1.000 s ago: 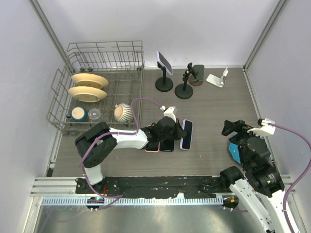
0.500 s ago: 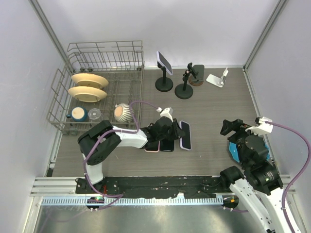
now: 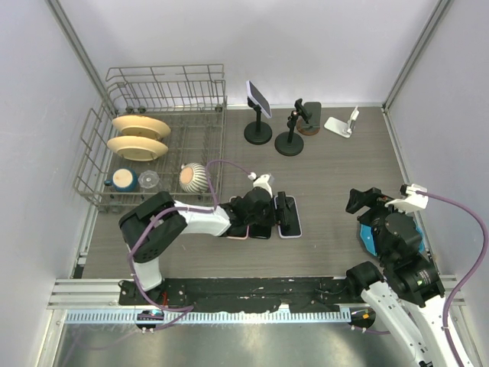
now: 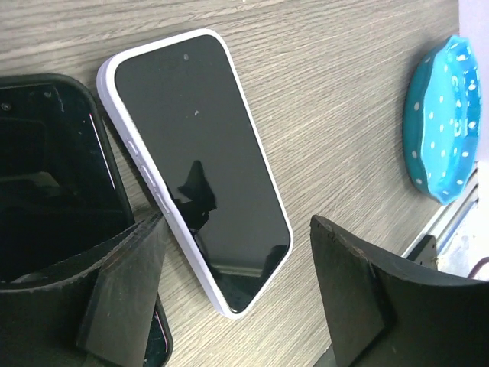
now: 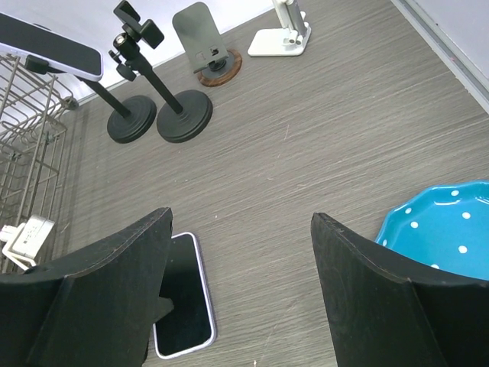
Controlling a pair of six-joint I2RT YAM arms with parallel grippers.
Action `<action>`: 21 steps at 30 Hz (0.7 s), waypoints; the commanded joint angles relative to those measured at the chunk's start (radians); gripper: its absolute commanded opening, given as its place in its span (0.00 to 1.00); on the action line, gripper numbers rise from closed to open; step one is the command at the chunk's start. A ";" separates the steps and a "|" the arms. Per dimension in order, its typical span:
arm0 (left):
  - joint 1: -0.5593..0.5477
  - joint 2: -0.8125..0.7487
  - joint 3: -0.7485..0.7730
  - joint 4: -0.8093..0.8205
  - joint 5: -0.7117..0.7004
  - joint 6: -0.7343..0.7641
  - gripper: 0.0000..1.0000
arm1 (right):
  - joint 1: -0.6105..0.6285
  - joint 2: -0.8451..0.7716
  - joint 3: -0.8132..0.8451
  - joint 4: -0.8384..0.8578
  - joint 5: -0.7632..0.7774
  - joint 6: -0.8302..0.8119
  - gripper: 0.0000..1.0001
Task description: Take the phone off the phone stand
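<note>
One white-edged phone flat beside black phone, left hand spread above.

We see a white-cased phone lying screen up on the wooden table, its dark glass reflecting a finger. A black phone lies just beside its left edge. Well to its right, at the frame's edge, sits a blue dotted dish. The left gripper stands spread over the white phone's near end. One finger overlaps its left edge, the other clear to the right.
</note>
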 commanded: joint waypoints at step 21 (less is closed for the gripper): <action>0.107 -0.673 0.251 -0.735 -0.269 0.480 1.00 | 0.000 0.522 -0.114 0.252 -0.549 0.128 0.78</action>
